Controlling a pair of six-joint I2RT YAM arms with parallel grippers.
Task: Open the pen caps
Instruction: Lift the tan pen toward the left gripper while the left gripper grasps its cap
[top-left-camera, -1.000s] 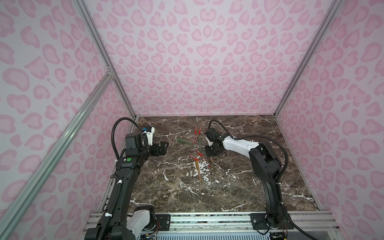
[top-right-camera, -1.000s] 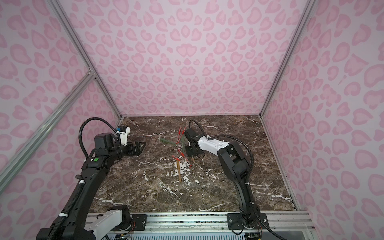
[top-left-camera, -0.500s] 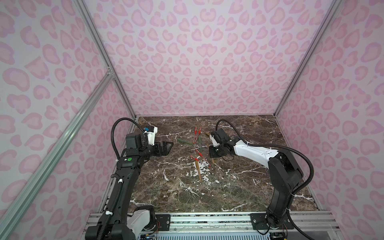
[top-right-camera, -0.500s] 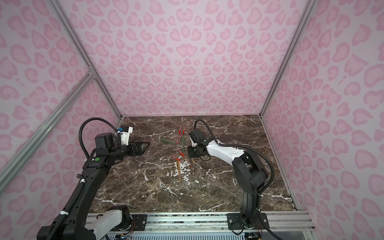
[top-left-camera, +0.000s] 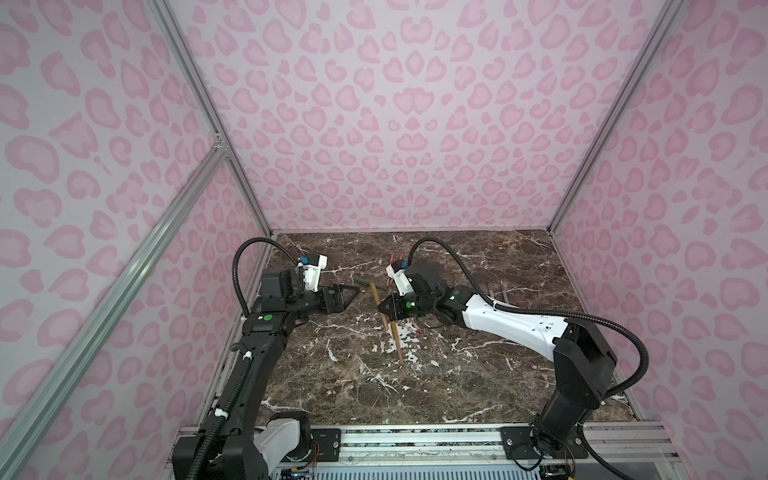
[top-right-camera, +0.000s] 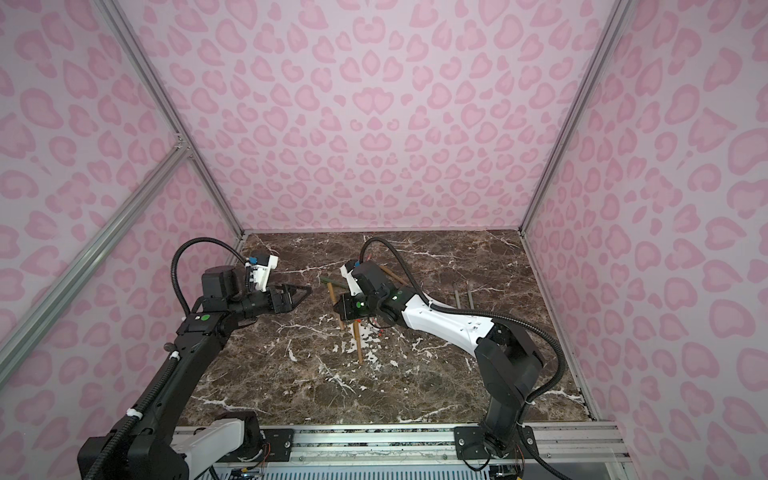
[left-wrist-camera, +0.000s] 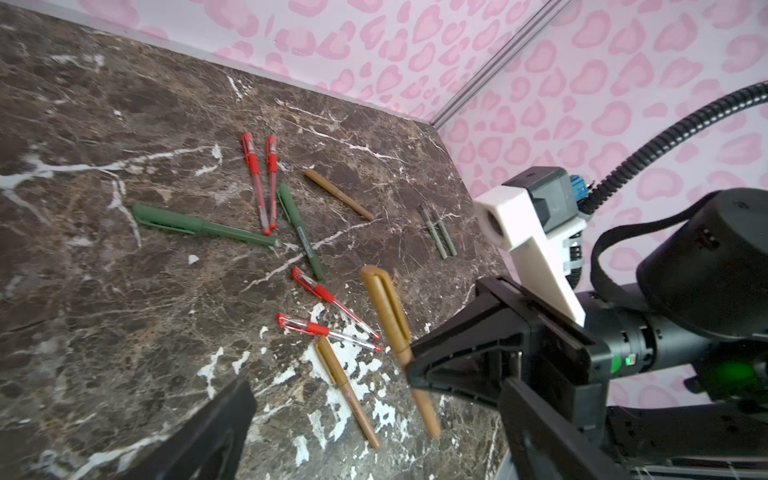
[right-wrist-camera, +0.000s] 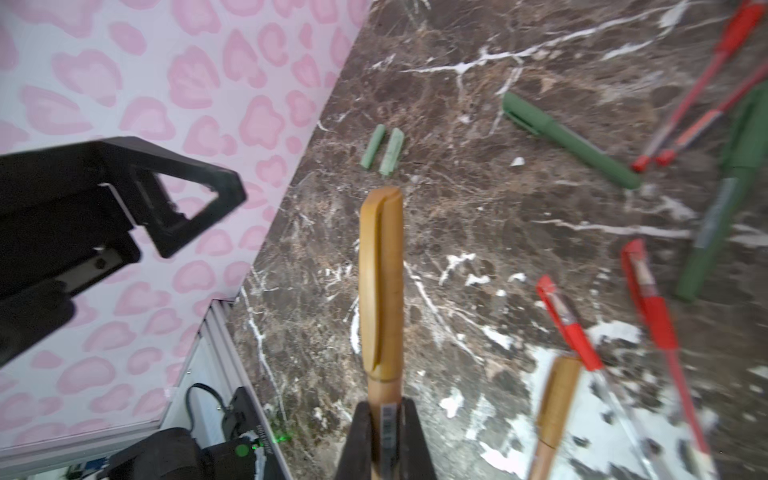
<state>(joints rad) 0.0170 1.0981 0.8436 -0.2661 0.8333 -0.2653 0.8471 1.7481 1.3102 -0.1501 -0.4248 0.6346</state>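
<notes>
One tan pen (right-wrist-camera: 381, 291) sat clamped by its barrel in the right gripper (right-wrist-camera: 384, 419), cap (right-wrist-camera: 380, 257) pointing toward the wide-open, empty left gripper (top-left-camera: 338, 296) just beside it.

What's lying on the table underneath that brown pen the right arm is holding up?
Below the held brown pen lie another brown pen and two red pens. The right gripper hides the table under its lower end.
</notes>
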